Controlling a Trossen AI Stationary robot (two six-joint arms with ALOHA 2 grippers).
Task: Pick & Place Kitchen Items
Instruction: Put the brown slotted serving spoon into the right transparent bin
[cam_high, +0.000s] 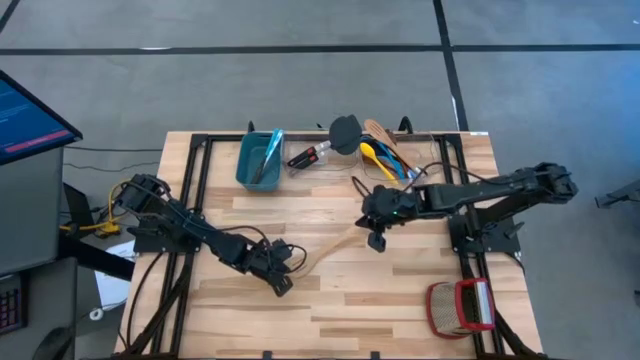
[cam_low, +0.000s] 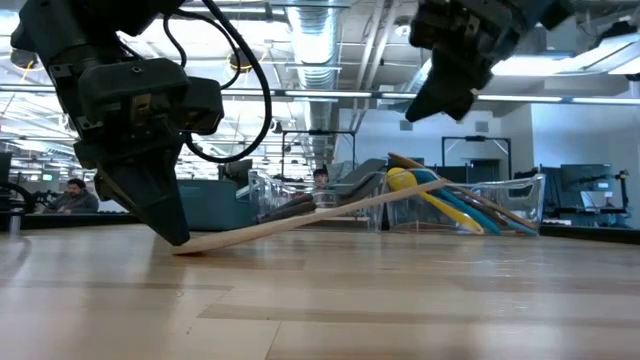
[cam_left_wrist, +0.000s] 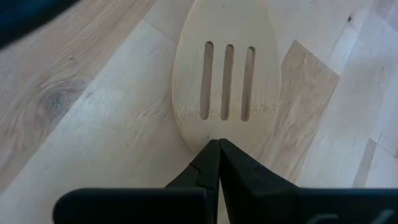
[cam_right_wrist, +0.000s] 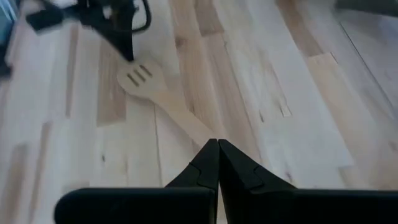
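Pincer (cam_left_wrist: 218, 146) closed, touching wooden spatula (cam_left_wrist: 227, 74)

Both arms are matte black, built of blocky jointed segments with rounded housings. Black cables loop loosely around the left arm (cam_high: 190, 232) and along the right arm (cam_high: 480, 190). Each ends in 2 slim, tapered black fingers (cam_left_wrist: 208, 165) with stepped inner edges, mounted on a flat black crossbar (cam_right_wrist: 143, 202).

A wooden slotted spoon (cam_high: 335, 243) slants up from the counter (cam_high: 330, 300) between the left gripper (cam_high: 285, 285), at its head, and the right gripper (cam_high: 377, 240), over its handle.
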